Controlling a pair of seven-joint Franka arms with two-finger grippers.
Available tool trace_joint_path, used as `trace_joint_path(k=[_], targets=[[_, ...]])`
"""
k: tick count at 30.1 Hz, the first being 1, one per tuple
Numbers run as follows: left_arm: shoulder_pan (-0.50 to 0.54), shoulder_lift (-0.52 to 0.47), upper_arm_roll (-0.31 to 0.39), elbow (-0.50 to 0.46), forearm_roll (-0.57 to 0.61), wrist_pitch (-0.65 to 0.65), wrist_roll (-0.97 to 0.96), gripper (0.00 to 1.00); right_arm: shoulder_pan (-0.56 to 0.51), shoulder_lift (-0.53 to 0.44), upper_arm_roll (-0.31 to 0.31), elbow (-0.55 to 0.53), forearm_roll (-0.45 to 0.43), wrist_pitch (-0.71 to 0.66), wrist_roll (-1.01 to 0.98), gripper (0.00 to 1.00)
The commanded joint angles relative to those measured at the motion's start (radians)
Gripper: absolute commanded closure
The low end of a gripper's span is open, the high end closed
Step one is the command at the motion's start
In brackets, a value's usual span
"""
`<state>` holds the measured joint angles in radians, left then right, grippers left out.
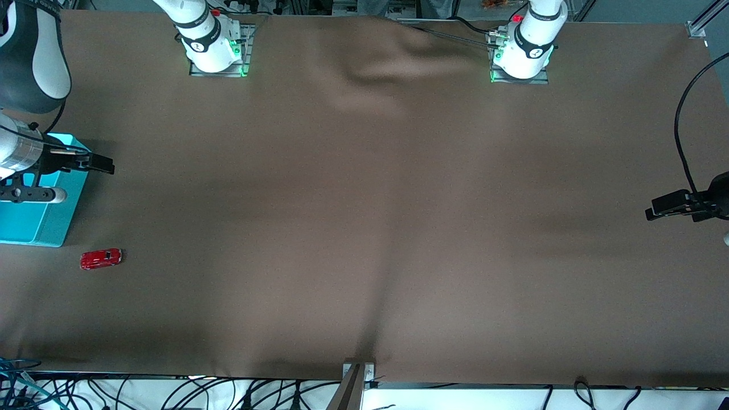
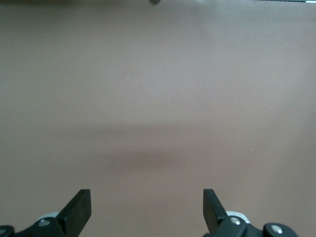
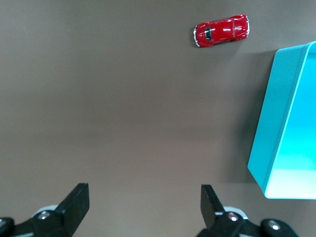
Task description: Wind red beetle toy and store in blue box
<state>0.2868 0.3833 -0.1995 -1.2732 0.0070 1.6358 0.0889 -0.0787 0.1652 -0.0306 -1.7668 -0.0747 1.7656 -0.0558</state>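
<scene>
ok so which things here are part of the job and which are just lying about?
Job:
- red beetle toy, on the cloth beside the blue box
- blue box, at the right arm's end
- right gripper, open, above the box's edge
- left gripper, open, waiting

Lying about:
- brown cloth

From high across the surface (image 1: 364, 216), the front camera faces my two bases. My left wrist camera looks straight down on bare brown cloth, seemingly from close. My right wrist camera, also downward, shares the red beetle toy (image 3: 221, 30) and blue box (image 3: 286, 128) with the front view.
</scene>
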Motion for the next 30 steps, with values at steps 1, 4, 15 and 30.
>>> trace_joint_path(k=[1, 4, 15, 30], targets=[[0.002, 0.005, -0.003, 0.021, 0.007, -0.021, 0.014, 0.0, -0.007, -0.021, -0.012, -0.108, -0.013, 0.113, -0.015, 0.0], [0.003, 0.005, -0.002, 0.023, 0.005, -0.021, 0.014, 0.0, -0.007, -0.012, -0.028, -0.131, -0.013, 0.144, -0.015, 0.0], [0.011, 0.006, 0.015, 0.074, 0.013, -0.02, 0.014, 0.0, -0.007, 0.057, -0.049, -0.14, 0.032, 0.235, 0.08, 0.0], [-0.05, 0.0, 0.116, 0.069, 0.004, -0.028, 0.012, 0.0, -0.01, 0.163, -0.091, -0.115, 0.096, 0.371, 0.488, 0.0]])
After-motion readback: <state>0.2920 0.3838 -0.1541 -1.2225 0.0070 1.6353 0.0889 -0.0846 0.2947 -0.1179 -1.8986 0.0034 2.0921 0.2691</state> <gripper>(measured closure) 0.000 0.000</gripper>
